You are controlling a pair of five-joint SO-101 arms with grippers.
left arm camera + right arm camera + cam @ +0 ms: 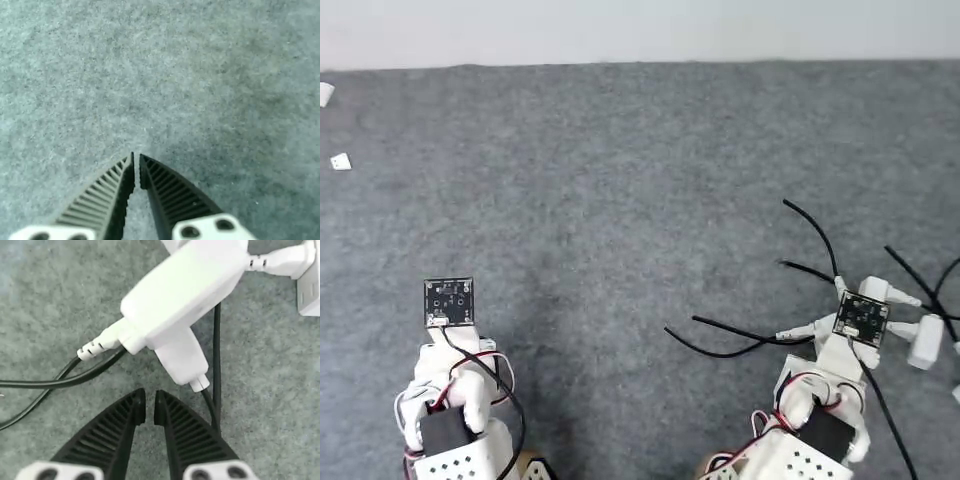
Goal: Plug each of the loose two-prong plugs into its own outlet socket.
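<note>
White plastic two-prong plugs [185,295] clustered on thin black cords [50,382] just beyond the right tool [149,407], prongs hidden, white outlet block [310,295] cut off at the frame edge, right tool narrowed to a slit and holding nothing, left tool [136,165] pinched nearly together over the grey felt-covered table [150,75].

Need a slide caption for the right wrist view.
Right end effector, empty, facing a white socket block with at least three white plugs and black cables on grey carpet.

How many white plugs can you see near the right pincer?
3, around the white block: the nearest plug just ahead of the right pincer, a second plug beside it, a third plug farthest off. More may be hidden.
</note>
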